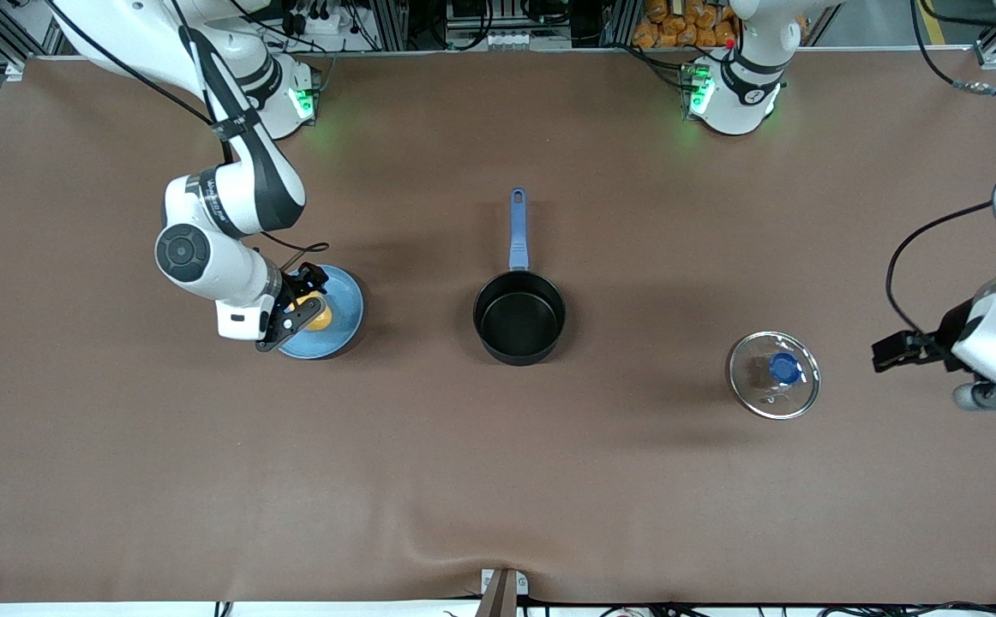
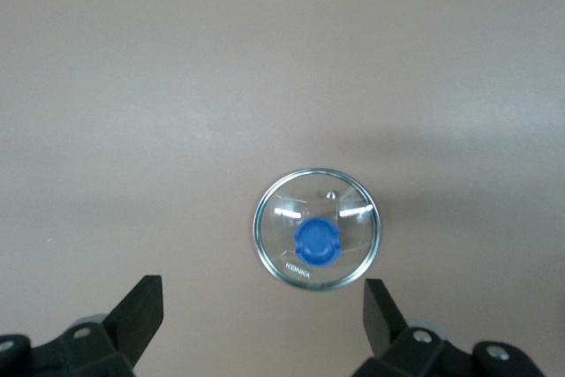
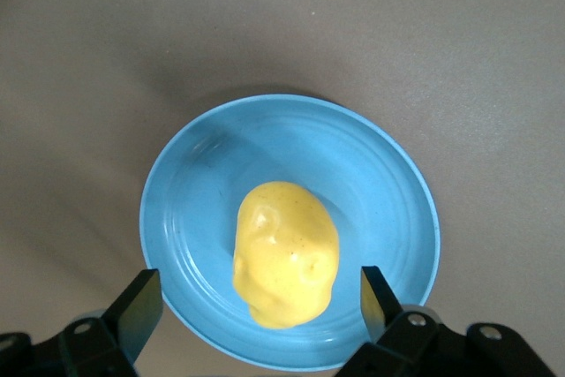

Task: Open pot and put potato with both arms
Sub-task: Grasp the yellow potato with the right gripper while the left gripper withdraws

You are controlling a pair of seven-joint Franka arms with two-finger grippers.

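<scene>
The black pot [image 1: 519, 324] stands uncovered mid-table, its blue handle [image 1: 518, 230] pointing toward the arms' bases. Its glass lid [image 1: 773, 374] [image 2: 316, 229] with the blue knob lies flat on the table toward the left arm's end. My left gripper [image 1: 892, 351] [image 2: 260, 296] hangs open above the table beside the lid, holding nothing. The yellow potato [image 1: 320, 314] [image 3: 284, 249] lies on a blue plate [image 1: 348, 300] [image 3: 371, 183] toward the right arm's end. Over it hovers my right gripper [image 1: 297, 310] [image 3: 258, 289], open, a finger on each side of the potato and not touching it.
A brown cloth [image 1: 498, 480] covers the table, with a small ridge [image 1: 464, 540] near the front edge. Both arm bases [image 1: 734, 94] stand along the back edge, with orange items [image 1: 678, 26] past it.
</scene>
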